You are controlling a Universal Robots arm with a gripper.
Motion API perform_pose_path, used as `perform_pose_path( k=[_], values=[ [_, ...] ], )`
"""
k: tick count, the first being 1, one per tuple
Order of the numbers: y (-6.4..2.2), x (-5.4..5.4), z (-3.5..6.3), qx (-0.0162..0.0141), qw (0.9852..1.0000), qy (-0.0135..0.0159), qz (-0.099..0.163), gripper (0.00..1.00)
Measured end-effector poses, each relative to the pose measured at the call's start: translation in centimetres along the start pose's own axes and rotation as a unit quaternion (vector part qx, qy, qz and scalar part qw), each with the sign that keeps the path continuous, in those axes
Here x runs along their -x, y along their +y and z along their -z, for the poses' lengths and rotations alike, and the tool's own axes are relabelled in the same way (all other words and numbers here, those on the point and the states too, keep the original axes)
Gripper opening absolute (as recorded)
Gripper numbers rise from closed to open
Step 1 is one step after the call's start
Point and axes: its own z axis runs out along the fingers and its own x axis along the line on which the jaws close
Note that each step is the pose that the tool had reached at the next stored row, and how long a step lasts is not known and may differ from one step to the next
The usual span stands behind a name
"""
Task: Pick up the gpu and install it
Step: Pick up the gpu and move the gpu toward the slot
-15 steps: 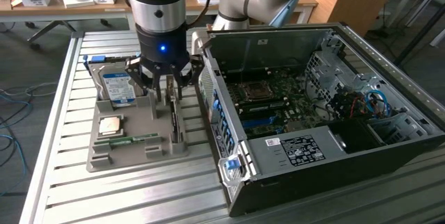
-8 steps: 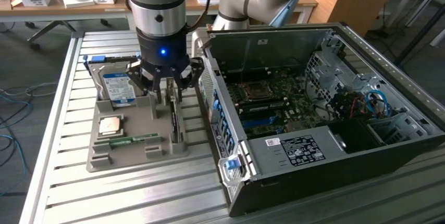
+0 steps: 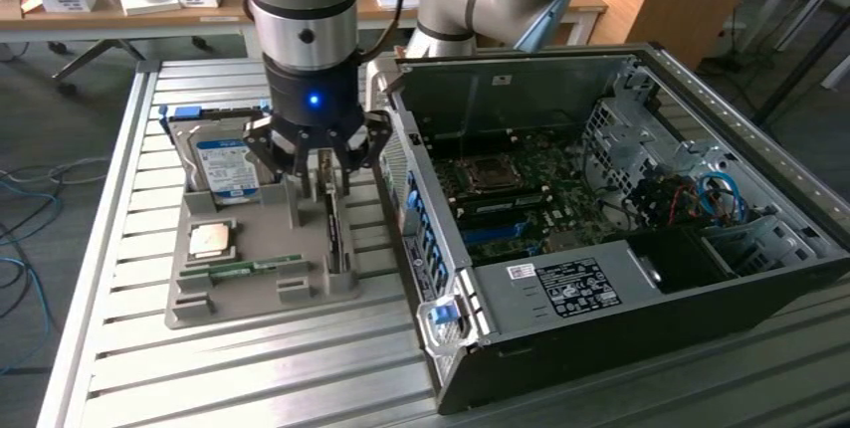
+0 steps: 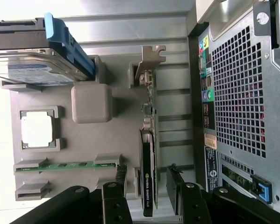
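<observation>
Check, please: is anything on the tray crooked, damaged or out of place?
Nothing stands out. The gpu stands on edge in its slot, within the open hand; drive, CPU and RAM sit in the tray.

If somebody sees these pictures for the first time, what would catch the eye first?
First comes the open computer case at the exterior view's right, with its motherboard exposed. Beside it the gripper hangs open over a grey parts tray, its fingers on either side of the gpu, which stands on edge in the tray. The hard drive with its blue-white label sits at the tray's back.
</observation>
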Motion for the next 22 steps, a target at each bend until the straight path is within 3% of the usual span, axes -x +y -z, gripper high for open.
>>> perform_pose_path(
  k=[22],
  values=[
    [0.0, 0.38, -0.04, -0.0001, 1.0, -0.0002, -0.004, 0.47]
  ],
)
